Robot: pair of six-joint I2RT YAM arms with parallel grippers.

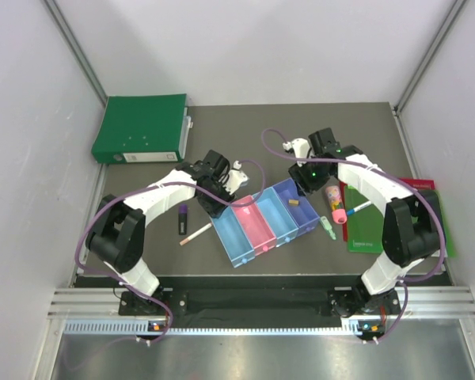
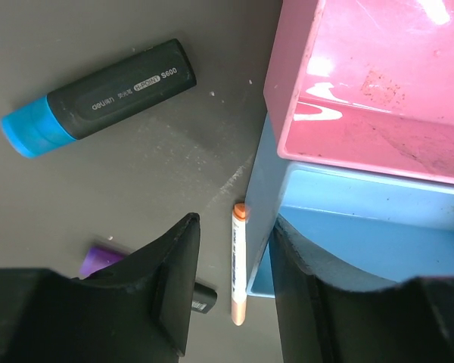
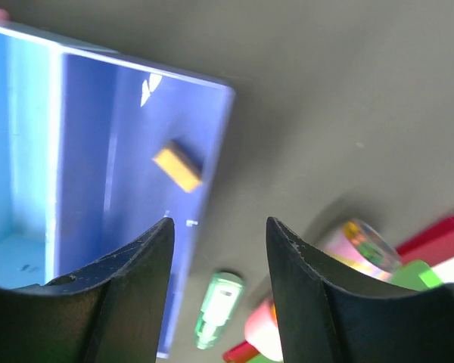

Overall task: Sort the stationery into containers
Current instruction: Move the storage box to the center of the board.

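A row of small bins lies mid-table: light blue (image 1: 236, 237), pink (image 1: 256, 223), and darker blue (image 1: 299, 212) with a yellow eraser (image 1: 294, 203) inside. My left gripper (image 1: 211, 198) hovers open and empty over the table by the pink bin (image 2: 378, 83) and the light blue bin (image 2: 363, 234). Below it lie a blue-capped black highlighter (image 2: 98, 94), an orange-tipped pen (image 2: 238, 265) and a purple highlighter (image 2: 97, 261). My right gripper (image 1: 302, 177) hangs open and empty beside the dark blue bin (image 3: 136, 151), above the eraser (image 3: 178, 168), a green marker (image 3: 218, 310) and a pink glue stick (image 3: 363, 246).
A green binder (image 1: 142, 128) lies at the back left. A green notebook (image 1: 366, 229) and a red one (image 1: 421, 185) lie at the right, with a blue-and-white pen (image 1: 358, 208) on them. The purple highlighter (image 1: 184, 219) and the pen (image 1: 195, 233) rest left of the bins.
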